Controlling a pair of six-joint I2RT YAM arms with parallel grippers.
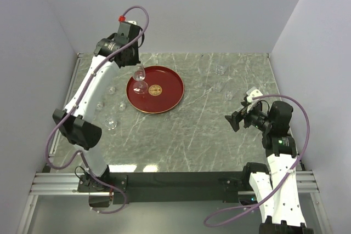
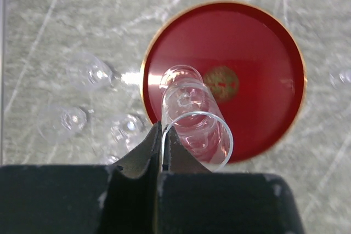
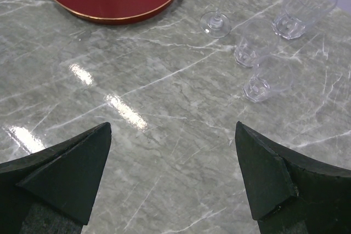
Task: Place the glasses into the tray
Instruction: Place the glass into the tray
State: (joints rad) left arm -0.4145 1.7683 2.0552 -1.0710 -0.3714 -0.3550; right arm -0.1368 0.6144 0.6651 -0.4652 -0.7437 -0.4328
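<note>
Over the left part of the tray [image 1: 170,86], which is sitting left of centre toward the worktop's [image 3: 164,91] far edge, my left fingers [image 2: 163,145] are pinching shut on the rim of a tall narrow glass [image 2: 192,116]. It is hanging tilted; I am not able to tell whether its base is touching. Four glasses [image 2: 88,73] are standing just off the tray's left side. Near the right edge, my right fingers [image 1: 236,120] are hovering spread wide, gripping nothing, with a stemmed glass [image 3: 218,17] and three tumblers [image 3: 304,6] standing beyond them.
</note>
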